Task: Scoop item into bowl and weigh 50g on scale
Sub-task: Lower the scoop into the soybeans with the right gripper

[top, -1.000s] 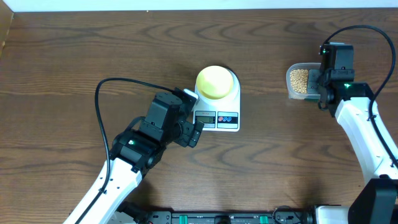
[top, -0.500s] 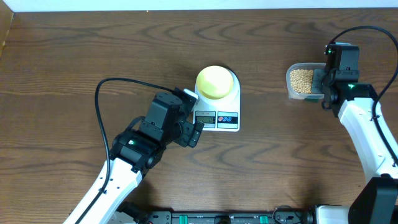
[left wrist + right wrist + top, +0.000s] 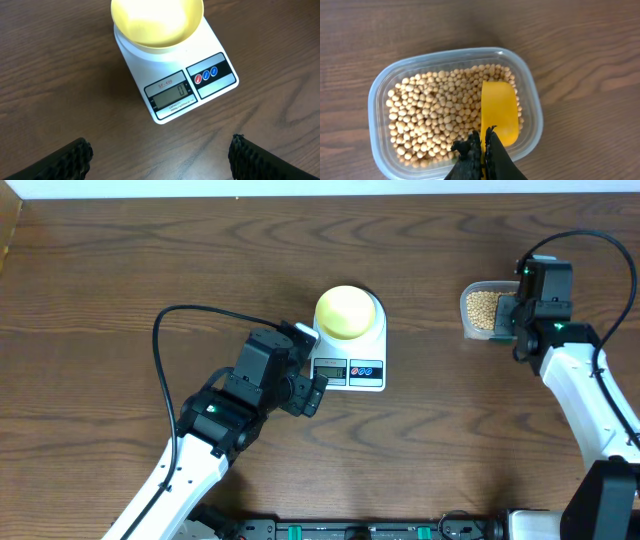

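Note:
The white scale (image 3: 363,370) sits mid-table with the empty pale yellow-green bowl (image 3: 346,311) on its platform; both show in the left wrist view, scale (image 3: 210,80), bowl (image 3: 156,22), display reading 0. My left gripper (image 3: 160,157) is open and empty just left of the scale. The tan beans (image 3: 435,112) fill a clear plastic tub (image 3: 380,90) at the right (image 3: 482,310). My right gripper (image 3: 484,147) is shut on the handle of a bright yellow scoop (image 3: 498,112), whose blade rests over the beans at the tub's right side.
The table is dark wood (image 3: 120,280). The left arm's black cable (image 3: 160,370) loops over the table left of the scale.
My right gripper with the scoop shifted slightly right, then back left, over the tub. The left arm has not moved.

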`<state>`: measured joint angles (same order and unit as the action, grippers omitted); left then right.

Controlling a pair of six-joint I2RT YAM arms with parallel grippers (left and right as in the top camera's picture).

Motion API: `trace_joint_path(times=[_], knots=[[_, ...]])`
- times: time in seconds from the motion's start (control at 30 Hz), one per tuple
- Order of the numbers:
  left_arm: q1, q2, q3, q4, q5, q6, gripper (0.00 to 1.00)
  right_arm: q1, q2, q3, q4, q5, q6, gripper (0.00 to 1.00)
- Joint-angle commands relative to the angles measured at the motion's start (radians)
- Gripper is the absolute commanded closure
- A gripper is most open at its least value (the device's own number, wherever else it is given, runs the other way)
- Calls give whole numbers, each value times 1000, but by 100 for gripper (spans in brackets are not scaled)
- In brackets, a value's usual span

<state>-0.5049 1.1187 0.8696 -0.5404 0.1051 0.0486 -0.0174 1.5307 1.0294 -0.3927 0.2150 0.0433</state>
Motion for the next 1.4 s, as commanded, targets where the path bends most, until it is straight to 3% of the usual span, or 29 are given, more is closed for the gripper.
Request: trace_joint_path(times=[0.0, 0.53, 1.37], knots=[[4, 6, 0, 3, -9, -8, 11, -8, 2, -28, -3, -35, -7, 99], [4, 6, 0, 3, -9, -8, 11, -23, 2, -31, 1, -218, -7, 99], [4, 6, 0, 3, -9, -8, 11, -267, 2, -76, 36, -672, -8, 99]])
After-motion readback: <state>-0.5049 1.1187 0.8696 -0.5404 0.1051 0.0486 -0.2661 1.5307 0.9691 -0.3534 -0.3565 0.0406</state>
